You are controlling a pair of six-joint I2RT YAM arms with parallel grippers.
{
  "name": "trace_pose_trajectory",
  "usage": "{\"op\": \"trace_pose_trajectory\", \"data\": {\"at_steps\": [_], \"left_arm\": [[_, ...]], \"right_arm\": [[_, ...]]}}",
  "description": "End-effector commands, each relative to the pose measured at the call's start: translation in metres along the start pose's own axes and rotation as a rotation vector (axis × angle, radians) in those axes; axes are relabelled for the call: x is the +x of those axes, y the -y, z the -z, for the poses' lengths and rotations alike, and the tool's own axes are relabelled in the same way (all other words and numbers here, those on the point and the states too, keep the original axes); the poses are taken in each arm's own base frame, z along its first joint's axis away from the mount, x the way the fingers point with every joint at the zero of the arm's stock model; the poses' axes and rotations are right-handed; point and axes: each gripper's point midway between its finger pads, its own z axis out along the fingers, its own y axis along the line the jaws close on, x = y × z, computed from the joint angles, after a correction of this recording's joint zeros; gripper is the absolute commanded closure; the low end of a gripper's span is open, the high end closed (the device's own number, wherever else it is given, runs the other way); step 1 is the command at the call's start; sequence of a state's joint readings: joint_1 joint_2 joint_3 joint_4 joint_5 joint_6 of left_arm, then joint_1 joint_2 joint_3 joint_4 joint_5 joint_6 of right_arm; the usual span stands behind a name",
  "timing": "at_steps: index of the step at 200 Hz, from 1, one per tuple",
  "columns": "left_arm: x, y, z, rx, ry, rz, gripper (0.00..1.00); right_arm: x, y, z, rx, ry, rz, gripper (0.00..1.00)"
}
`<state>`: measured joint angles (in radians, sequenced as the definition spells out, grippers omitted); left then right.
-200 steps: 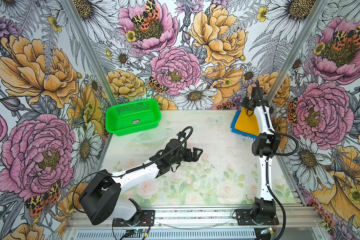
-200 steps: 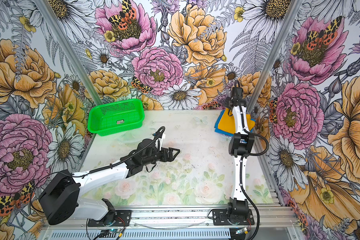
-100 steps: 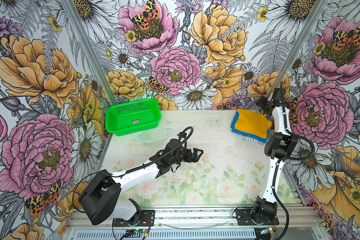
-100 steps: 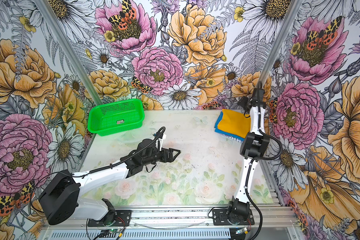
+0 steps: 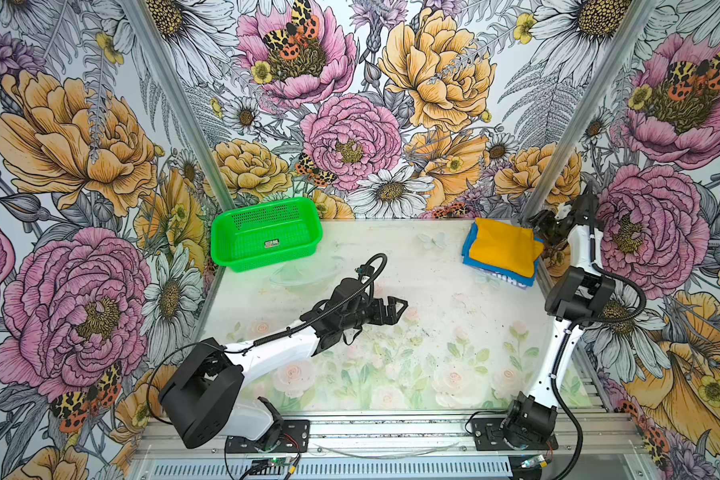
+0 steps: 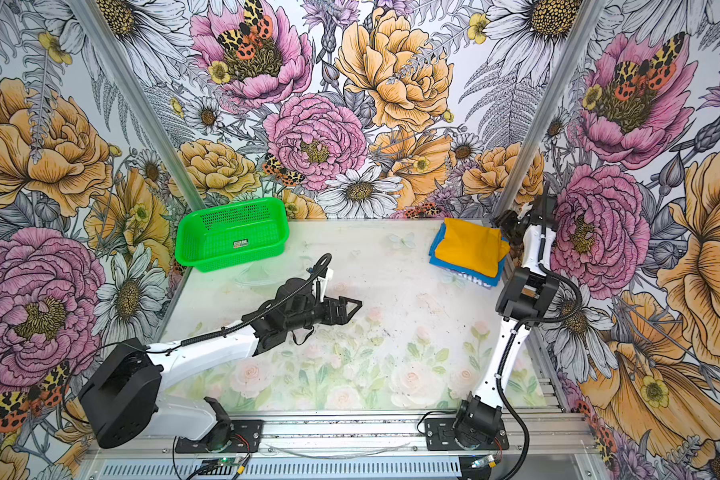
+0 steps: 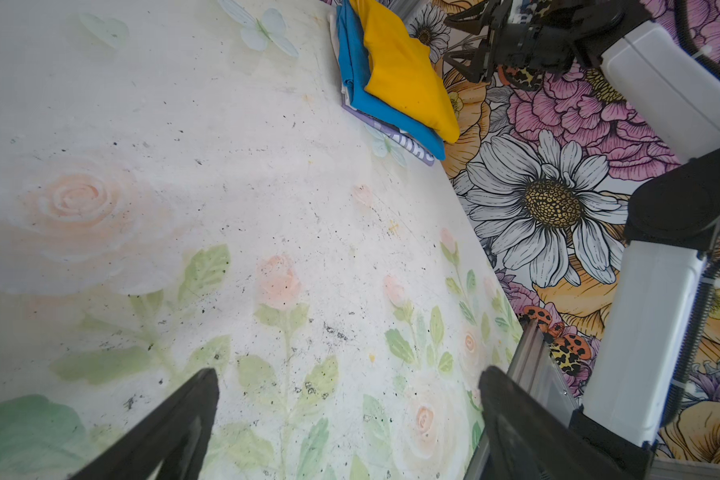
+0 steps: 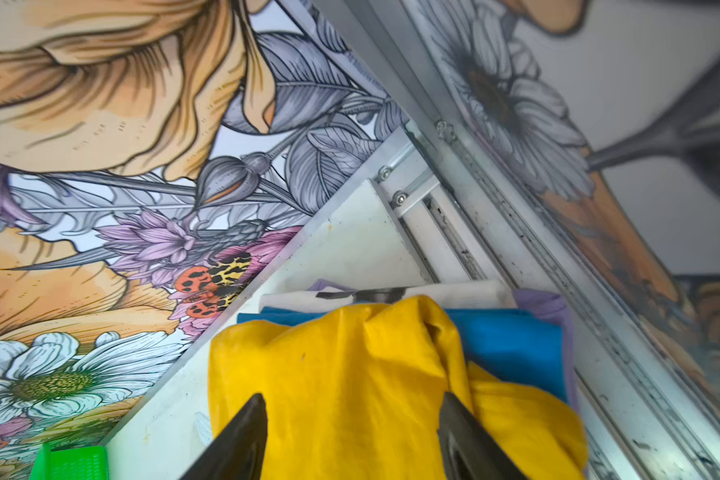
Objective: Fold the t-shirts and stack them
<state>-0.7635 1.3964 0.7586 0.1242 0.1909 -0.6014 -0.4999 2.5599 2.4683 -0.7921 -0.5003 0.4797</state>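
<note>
**Writing and labels**
- Lettering (image 5: 512,279): white characters on the near edge of the cloth stack, just under the blue fold. Only partly exposed, not legible.
- Label (image 5: 272,243): one small sticker on the floor of the green basket (image 5: 267,262). Its print is too small to read.

**Counts**
- T-shirts at the top of the stack: two.
  - The yellow t-shirt (image 5: 501,247) lies folded on top.
  - The blue t-shirt (image 5: 469,251) lies folded directly beneath it, showing along the left and near edges.
  - The stack sits in the far right corner of the table (image 5: 433,332).
- Further cloth under the blue: a white layer (image 8: 454,293) and a lavender layer (image 8: 545,305), one of each visible in the right wrist view.
- Basket: one, at the far left corner, well apart from the stack.
- Grippers: two.

**End effectors**
- Left gripper (image 5: 398,309): over the middle of the table, jaws spread wide. Nothing sits between its fingers (image 7: 171,432).
- Right gripper (image 5: 544,227): at the far right corner, just beside the stack. Its jaws are moderately apart and hold nothing. Its fingers (image 8: 242,440) frame the yellow t-shirt from the wrist camera. The left wrist view shows it clear of the cloth.
</note>
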Motion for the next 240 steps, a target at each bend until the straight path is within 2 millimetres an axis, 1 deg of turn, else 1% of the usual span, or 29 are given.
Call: {"op": "trace_pose_trajectory", "data": {"at_steps": [1,19,31,53,72,88,116,126,147,155,165,172,182,198,223,240], "left_arm": [[-0.005,0.006,-0.003,0.022,0.019,0.003,0.01],[-0.004,0.004,-0.002,0.018,0.02,0.004,0.01],[-0.003,0.003,-0.003,0.016,0.02,0.006,0.01],[-0.001,-0.001,-0.004,0.012,0.02,0.015,0.01],[0.0,-0.003,-0.004,0.009,0.022,0.021,0.01],[0.0,-0.006,-0.004,0.005,0.025,0.025,0.01],[-0.001,-0.011,-0.005,0.002,0.025,0.034,0.01],[-0.001,-0.013,-0.005,0.0,0.023,0.037,0.01],[0.0,-0.015,-0.007,0.0,0.02,0.04,0.01],[0.0,-0.017,-0.007,-0.001,0.019,0.042,0.01],[0.001,-0.017,-0.008,0.0,0.017,0.046,0.01],[0.001,-0.018,-0.008,0.0,0.018,0.049,0.01],[0.002,-0.019,-0.008,0.0,0.018,0.051,0.01],[0.002,-0.02,-0.008,0.001,0.02,0.052,0.01],[0.001,-0.021,-0.008,0.003,0.024,0.054,0.01],[0.0,-0.02,-0.008,0.01,0.025,0.054,0.01]], "right_arm": [[0.011,0.038,-0.01,0.123,-0.017,-0.032,0.34],[0.01,0.043,-0.012,0.142,-0.012,-0.026,0.35],[0.007,0.046,-0.01,0.17,0.004,-0.014,0.35],[-0.001,0.047,-0.009,0.216,0.037,0.017,0.4],[-0.006,0.048,-0.011,0.234,0.058,0.026,0.49],[-0.008,0.046,-0.016,0.225,0.062,0.024,0.55],[-0.008,0.041,-0.024,0.208,0.063,0.03,0.64],[-0.009,0.039,-0.025,0.203,0.068,0.037,0.66],[-0.009,0.028,-0.032,0.152,0.06,0.048,0.68],[-0.01,0.024,-0.033,0.141,0.064,0.051,0.72],[-0.01,0.022,-0.034,0.138,0.065,0.055,0.81],[-0.01,0.021,-0.034,0.137,0.068,0.055,0.84],[-0.013,0.016,-0.03,0.131,0.074,0.059,0.87],[-0.019,0.007,-0.02,0.142,0.101,0.087,0.89],[-0.035,-0.007,0.004,0.162,0.158,0.106,0.94],[-0.041,-0.009,0.021,0.198,0.189,0.108,0.97]]}}
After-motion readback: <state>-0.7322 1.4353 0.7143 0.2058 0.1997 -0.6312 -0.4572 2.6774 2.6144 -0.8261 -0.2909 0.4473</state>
